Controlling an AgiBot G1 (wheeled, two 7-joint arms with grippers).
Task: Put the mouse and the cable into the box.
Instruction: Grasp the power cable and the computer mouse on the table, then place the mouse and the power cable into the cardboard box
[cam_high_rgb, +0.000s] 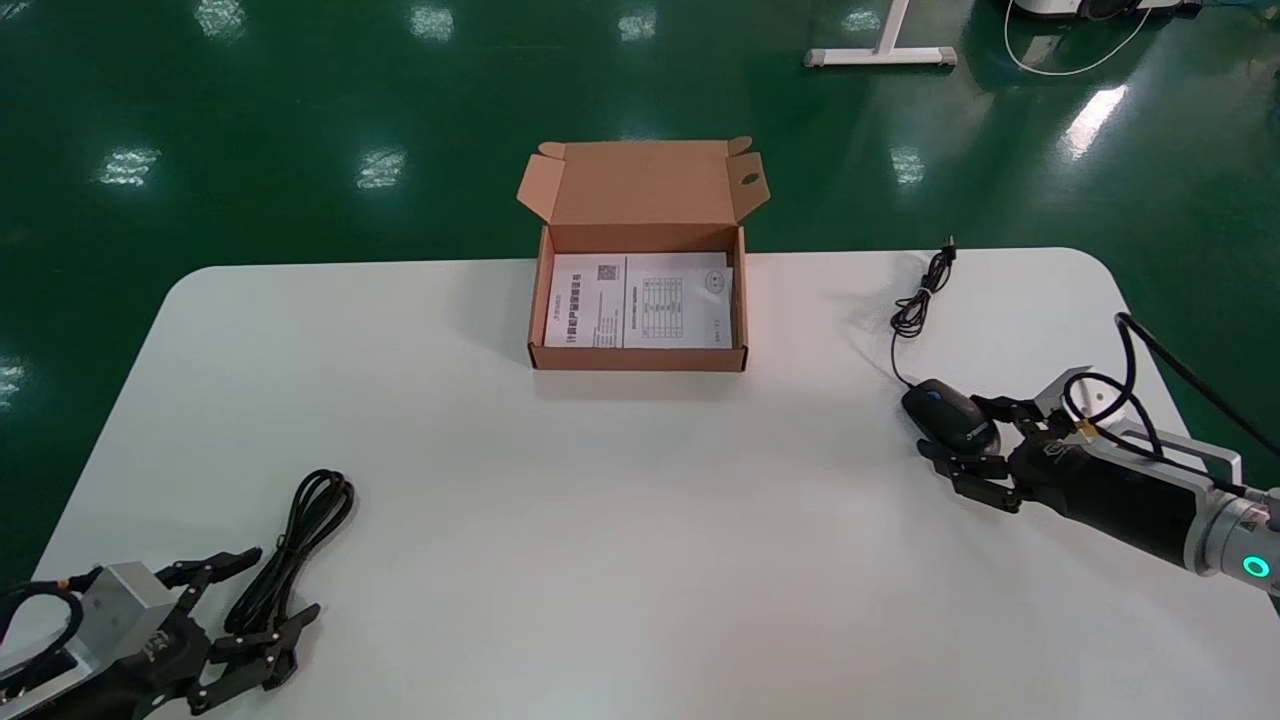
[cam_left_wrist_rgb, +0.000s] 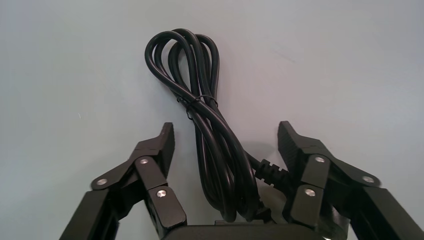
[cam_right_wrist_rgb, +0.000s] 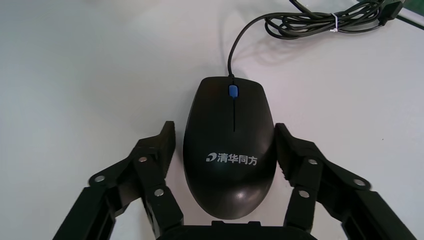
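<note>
The mouse (cam_high_rgb: 948, 415) lies near the worktop's (cam_high_rgb: 600, 520) right edge, nose aimed away from the right pincer (cam_high_rgb: 950, 425), which stands wide astride it. Its cord (cam_high_rgb: 915, 310) bunches by the far edge. At near left the cable (cam_high_rgb: 295, 545) lies lengthwise, loop end away, between the wide left pincer's (cam_high_rgb: 283, 582) fingers. The open box (cam_high_rgb: 640, 358) sits mid-far, with nothing between.

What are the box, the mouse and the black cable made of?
Box: looks like brown cardboard, matt, with folded flaps on its open lid.
Mouse: probably hard plastic, black and smooth; light glints softly off its shell.
Cable: likely a rubbery or plastic coat, slightly glossy, bending in soft loops. What is inside it cannot be seen.
</note>
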